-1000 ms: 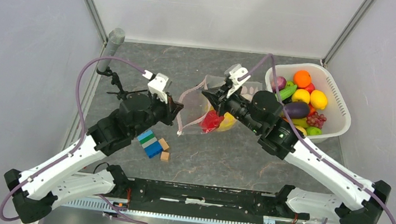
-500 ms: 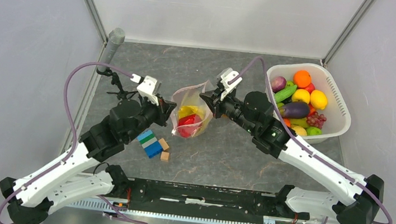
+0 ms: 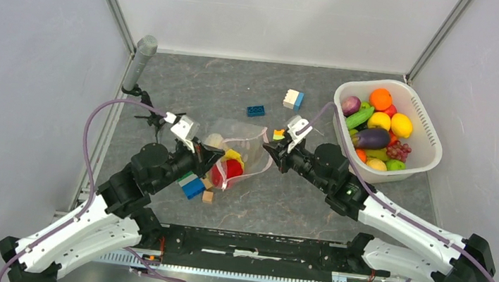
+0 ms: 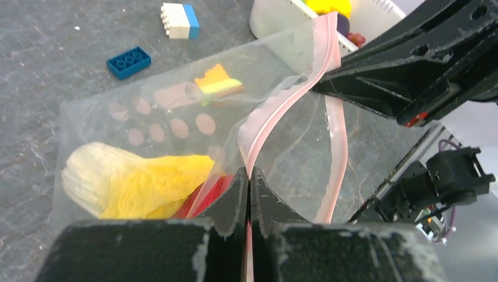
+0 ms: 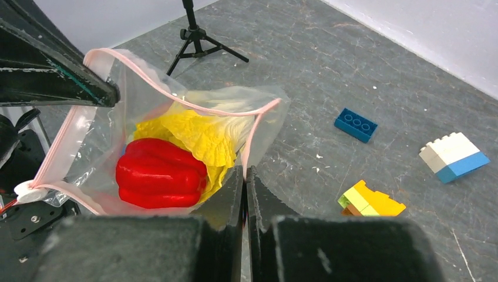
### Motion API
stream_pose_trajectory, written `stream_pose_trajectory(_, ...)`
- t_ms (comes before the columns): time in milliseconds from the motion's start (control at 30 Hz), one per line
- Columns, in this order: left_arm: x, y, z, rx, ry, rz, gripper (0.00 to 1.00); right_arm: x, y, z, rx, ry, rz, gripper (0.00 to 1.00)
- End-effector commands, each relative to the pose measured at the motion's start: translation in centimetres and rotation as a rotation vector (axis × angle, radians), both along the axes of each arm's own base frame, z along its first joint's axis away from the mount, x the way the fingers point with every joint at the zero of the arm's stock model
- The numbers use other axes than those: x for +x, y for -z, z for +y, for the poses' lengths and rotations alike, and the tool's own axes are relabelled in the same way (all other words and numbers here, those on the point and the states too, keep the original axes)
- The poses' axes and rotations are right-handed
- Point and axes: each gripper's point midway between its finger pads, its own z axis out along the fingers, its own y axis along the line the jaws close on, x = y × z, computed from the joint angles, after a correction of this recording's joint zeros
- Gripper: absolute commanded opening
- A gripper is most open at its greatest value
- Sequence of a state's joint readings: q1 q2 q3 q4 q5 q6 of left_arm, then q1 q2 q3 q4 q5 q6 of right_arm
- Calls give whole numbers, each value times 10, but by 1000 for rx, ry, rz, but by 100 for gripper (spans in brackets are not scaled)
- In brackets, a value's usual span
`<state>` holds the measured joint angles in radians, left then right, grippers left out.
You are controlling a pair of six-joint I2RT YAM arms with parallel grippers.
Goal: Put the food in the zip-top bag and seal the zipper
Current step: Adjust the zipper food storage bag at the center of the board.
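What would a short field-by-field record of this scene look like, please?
bag: held between both hands, mouth open
zipper: unsealed
left hand: shut on bag at zipper
right hand: shut on bag's opposite edge
in bag: red pepper, yellow vegetable
basket: more food, not bagged
blocks: loose on table

In the left wrist view the red pepper [image 4: 205,200] is mostly hidden behind the left gripper [image 4: 249,176] at 6 o'clock; the basket [image 4: 267,14] is cut off at 12. From above, that gripper covers part of the bag [image 3: 245,151] and blocks [image 3: 193,188].
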<state>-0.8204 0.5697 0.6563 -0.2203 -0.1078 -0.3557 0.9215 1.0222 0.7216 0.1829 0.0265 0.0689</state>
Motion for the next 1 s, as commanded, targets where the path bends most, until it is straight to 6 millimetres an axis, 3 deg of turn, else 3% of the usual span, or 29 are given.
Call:
stream_pose_trajectory(0, -13, -2, -2, -26, 52, 24, 15, -2, -13, -2, 86, 17, -8, 7)
stream_pose_trajectory(133, -10, -8, -8, 18, 66, 48, 53, -2, -16, 0, 120, 17, 0, 7)
stream_pose_trajectory(300, 2, -31, -25, 118, 114, 49, 66, -2, -30, 1, 146, 11, -18, 6)
stream_pose_trajectory(467, 9, -32, -41, 256, 195, 66, 66, -3, -38, 0, 154, 10, -32, 7)
stream_pose_trajectory(600, 4, -23, -48, 343, 273, 96, 65, 1, -38, -2, 136, 30, -39, 7)
stream_pose_trajectory(700, -6, -27, -54, 332, 319, 92, 65, 3, -40, -3, 130, 37, -43, 7)
stream_pose_trajectory(967, -8, -31, -62, 429, 261, 39, 66, 5, -45, 0, 138, 40, -44, 7)
